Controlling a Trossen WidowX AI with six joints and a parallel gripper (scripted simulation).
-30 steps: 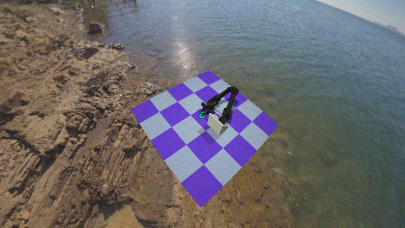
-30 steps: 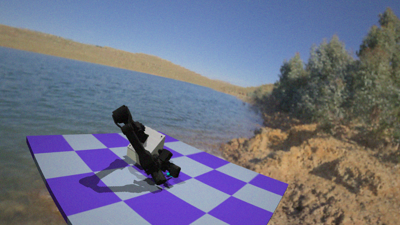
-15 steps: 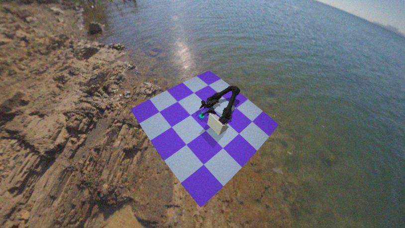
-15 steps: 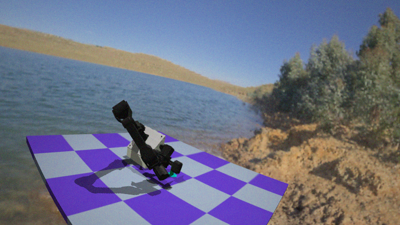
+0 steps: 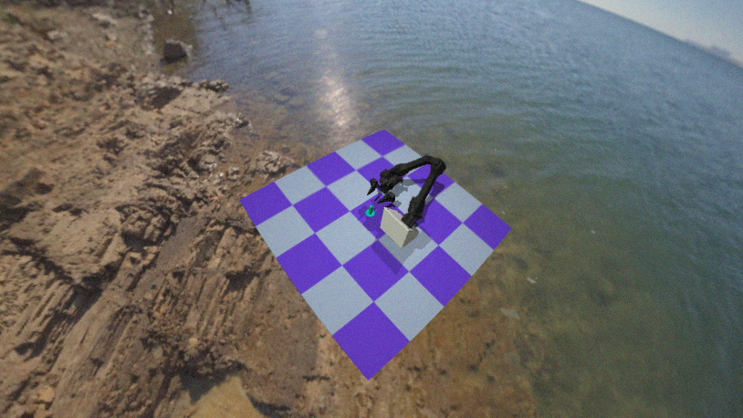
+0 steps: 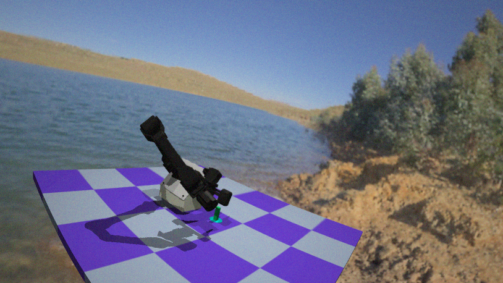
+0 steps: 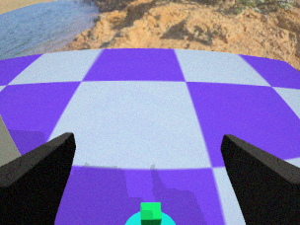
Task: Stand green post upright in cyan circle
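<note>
The green post [image 5: 371, 208] [image 6: 217, 213] [image 7: 151, 211] stands upright on the cyan circle [image 5: 366, 214] [image 6: 211, 220] [image 7: 132, 221]. In the exterior view its foot is inside the circle, with cyan showing around it. The wrist view shows the post's top and part of the circle at the bottom edge; the rest is cut off. My gripper [image 5: 374, 198] [image 6: 218, 202] [image 7: 149, 142] is wide open and empty. It is above and back from the post, apart from it, with the fingers spread to either side in the wrist view.
The pale beige block [image 5: 396, 229] [image 6: 175, 193] [image 7: 7, 147] is the arm's base, close to the circle, and shows at the left edge of the wrist view. The purple and grey checkered board [image 5: 369, 338] [image 6: 239, 246] [image 7: 133, 113] lies under everything.
</note>
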